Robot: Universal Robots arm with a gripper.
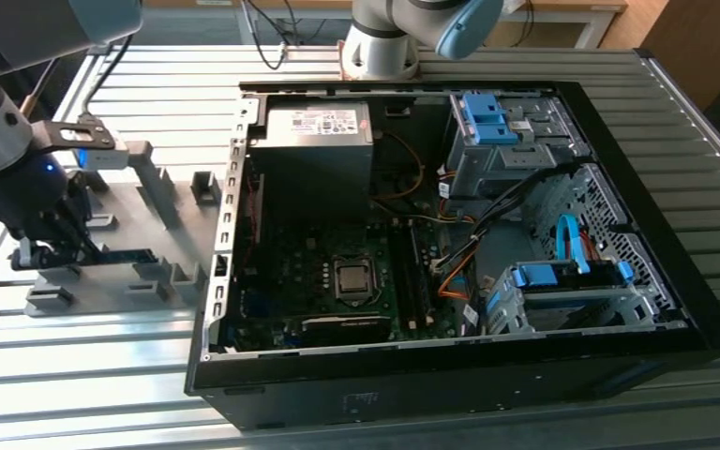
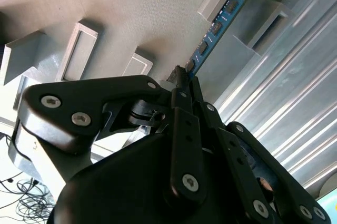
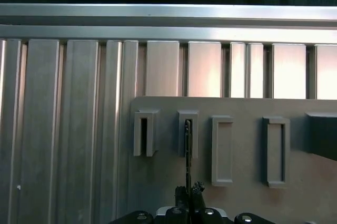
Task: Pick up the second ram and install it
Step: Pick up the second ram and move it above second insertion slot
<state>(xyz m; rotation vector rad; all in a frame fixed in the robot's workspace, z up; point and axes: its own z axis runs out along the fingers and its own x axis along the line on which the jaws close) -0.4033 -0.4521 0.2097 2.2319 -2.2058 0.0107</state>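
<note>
Hand point(image 2: 183, 78): clenched on ram; fingertips pinched against both faces of its near end, plain in the second wrist view.
Ram point(image 2: 214, 29): slim blue strip with dark chips along the face; runs straight out from the fingertips, far end seated in a rack pocket. Edge-on in the first wrist view, a thin dark line from fingertips to pocket.
Task state: ram gripped but not yet out of the rack; nothing of it inside the case.
Rack point(image 3: 245, 150): gray plate under and ahead of the hand, raised rectangular pockets in a row. Ram sits in a narrow pocket; a second narrow pocket just beside it on one side, two longer frames on the other.
Desk point(image 3: 79, 129): ribbed bare metal, carries rack and case; stretches on ahead of the hand past the rack's edge.
Arm point(image 1: 10, 169): dark wrist section, comes down over the rack at the exterior view's left, hand at its low end among the rack's posts.
Case point(image 1: 460, 375): black, lying with its open side up, well apart from the hand toward the exterior view's right.
Board point(image 1: 335, 272): flat on the case floor, on the side of the case nearer the hand.
Clips point(image 1: 486, 117): bright blue, on the drive bays at the case side farthest from the hand.
</note>
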